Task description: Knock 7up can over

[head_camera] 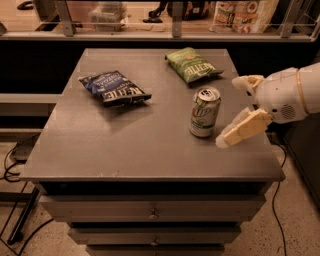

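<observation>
The 7up can stands upright on the grey table, right of the middle, with its silver top showing. My gripper comes in from the right edge of the view, just right of the can and apart from it by a small gap. It is open and empty: one cream finger points left behind the can's level, and the other finger reaches down-left with its tip near the can's base.
A blue chip bag lies at the left back of the table. A green chip bag lies at the back, behind the can. A shelf with packaged goods runs behind. Cables lie on the floor at left.
</observation>
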`<control>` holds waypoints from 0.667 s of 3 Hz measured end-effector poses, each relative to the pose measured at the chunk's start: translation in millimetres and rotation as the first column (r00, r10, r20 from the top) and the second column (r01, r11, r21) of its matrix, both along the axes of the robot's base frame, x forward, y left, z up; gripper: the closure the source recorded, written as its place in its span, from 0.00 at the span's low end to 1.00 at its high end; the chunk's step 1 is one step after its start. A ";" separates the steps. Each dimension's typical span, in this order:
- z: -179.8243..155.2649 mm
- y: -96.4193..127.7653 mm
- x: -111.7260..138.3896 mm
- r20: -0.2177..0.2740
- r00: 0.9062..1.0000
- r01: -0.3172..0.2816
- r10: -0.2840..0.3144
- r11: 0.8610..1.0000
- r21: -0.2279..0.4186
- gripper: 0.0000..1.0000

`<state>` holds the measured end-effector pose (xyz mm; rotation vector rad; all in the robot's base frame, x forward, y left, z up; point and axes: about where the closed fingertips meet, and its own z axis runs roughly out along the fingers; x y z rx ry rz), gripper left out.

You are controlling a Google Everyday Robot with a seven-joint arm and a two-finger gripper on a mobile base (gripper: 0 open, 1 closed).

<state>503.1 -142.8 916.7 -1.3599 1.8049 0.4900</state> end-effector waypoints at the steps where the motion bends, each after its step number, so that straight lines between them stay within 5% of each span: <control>1: -14.5 15.4 11.6 0.001 1.000 0.003 -0.003 0.996 0.090 0.00; 2: -35.7 29.7 27.4 -0.018 1.000 0.011 -0.008 0.984 0.178 0.03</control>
